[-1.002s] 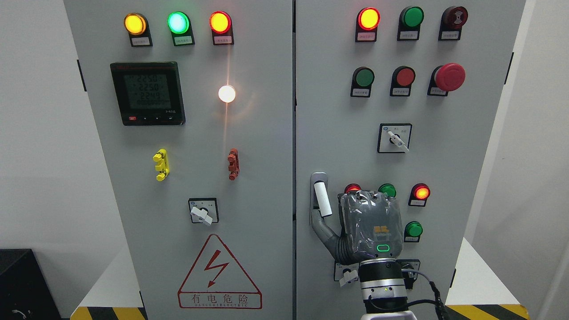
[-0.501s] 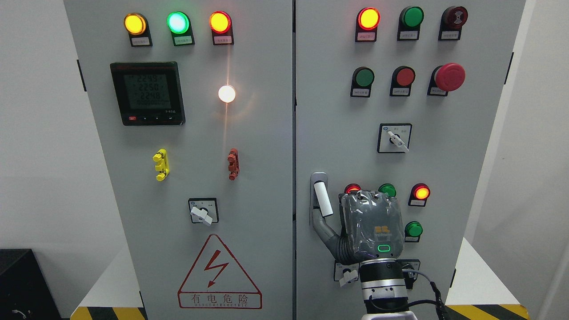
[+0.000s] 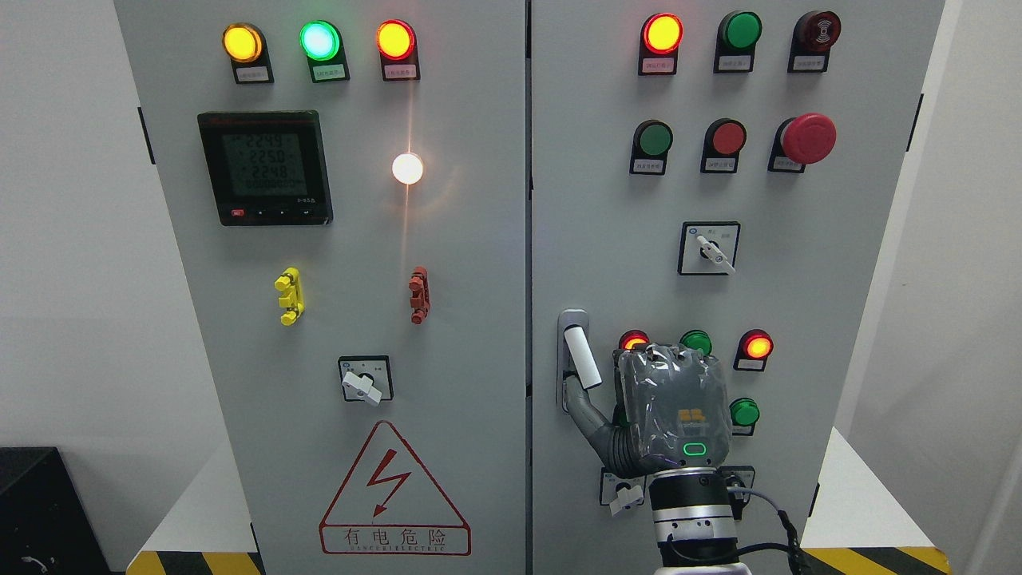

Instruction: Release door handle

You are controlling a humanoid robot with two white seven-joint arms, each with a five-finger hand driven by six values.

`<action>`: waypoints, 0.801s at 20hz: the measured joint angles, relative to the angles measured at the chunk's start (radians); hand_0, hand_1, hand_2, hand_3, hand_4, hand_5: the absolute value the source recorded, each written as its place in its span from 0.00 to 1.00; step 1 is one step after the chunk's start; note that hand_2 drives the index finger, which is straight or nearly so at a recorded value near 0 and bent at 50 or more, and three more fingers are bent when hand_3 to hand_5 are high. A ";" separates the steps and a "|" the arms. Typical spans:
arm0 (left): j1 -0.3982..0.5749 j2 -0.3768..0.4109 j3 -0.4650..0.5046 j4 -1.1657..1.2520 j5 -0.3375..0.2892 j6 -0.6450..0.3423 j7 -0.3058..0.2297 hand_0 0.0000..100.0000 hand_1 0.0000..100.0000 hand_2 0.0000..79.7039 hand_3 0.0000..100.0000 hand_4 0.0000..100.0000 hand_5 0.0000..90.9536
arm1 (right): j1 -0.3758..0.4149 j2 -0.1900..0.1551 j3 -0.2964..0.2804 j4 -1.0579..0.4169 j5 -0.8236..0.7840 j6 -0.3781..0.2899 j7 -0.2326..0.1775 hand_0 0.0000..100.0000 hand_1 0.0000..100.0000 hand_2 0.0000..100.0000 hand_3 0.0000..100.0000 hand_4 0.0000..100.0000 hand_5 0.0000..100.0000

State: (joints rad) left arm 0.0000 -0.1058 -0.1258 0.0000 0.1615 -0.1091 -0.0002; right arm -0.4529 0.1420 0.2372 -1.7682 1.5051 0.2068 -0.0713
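Against the grey cabinet door [image 3: 623, 200], the right hand [image 3: 675, 411], fingers curled, barely touched the door handle [image 3: 581, 359]; withdrawal was next.

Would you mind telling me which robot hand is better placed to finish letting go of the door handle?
The right robot hand: its arm enters at the bottom right, and its thumb reaches up just below the white door handle. No left arm is visible.

One head view — looking straight at the cabinet [image 3: 447, 239] from close, its two doors filling the frame's middle.
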 measured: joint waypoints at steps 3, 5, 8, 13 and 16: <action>0.000 0.000 0.000 0.000 0.000 0.000 0.000 0.12 0.56 0.00 0.00 0.00 0.00 | 0.001 0.000 -0.001 -0.002 0.000 0.000 0.000 0.44 0.39 0.96 1.00 1.00 1.00; 0.000 0.000 0.000 0.000 0.000 0.000 0.000 0.12 0.56 0.00 0.00 0.00 0.00 | 0.001 0.000 -0.002 -0.003 0.000 0.000 0.000 0.44 0.39 0.96 1.00 1.00 1.00; 0.000 0.000 0.000 0.000 0.000 0.000 0.000 0.12 0.56 0.00 0.00 0.00 0.00 | 0.002 0.000 -0.003 -0.004 0.001 0.000 0.000 0.44 0.40 0.96 1.00 1.00 1.00; 0.000 0.000 0.000 0.000 0.000 0.000 0.000 0.12 0.56 0.00 0.00 0.00 0.00 | 0.002 0.000 -0.005 -0.006 0.001 -0.002 -0.004 0.44 0.40 0.96 1.00 1.00 1.00; 0.000 0.000 0.000 0.000 0.000 0.000 0.000 0.12 0.56 0.00 0.00 0.00 0.00 | 0.002 -0.001 -0.008 -0.007 0.001 -0.002 -0.004 0.44 0.40 0.96 1.00 1.00 1.00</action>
State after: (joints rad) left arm 0.0000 -0.1058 -0.1258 0.0000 0.1618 -0.1091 -0.0002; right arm -0.4511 0.1415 0.2292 -1.7748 1.5062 0.2044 -0.0750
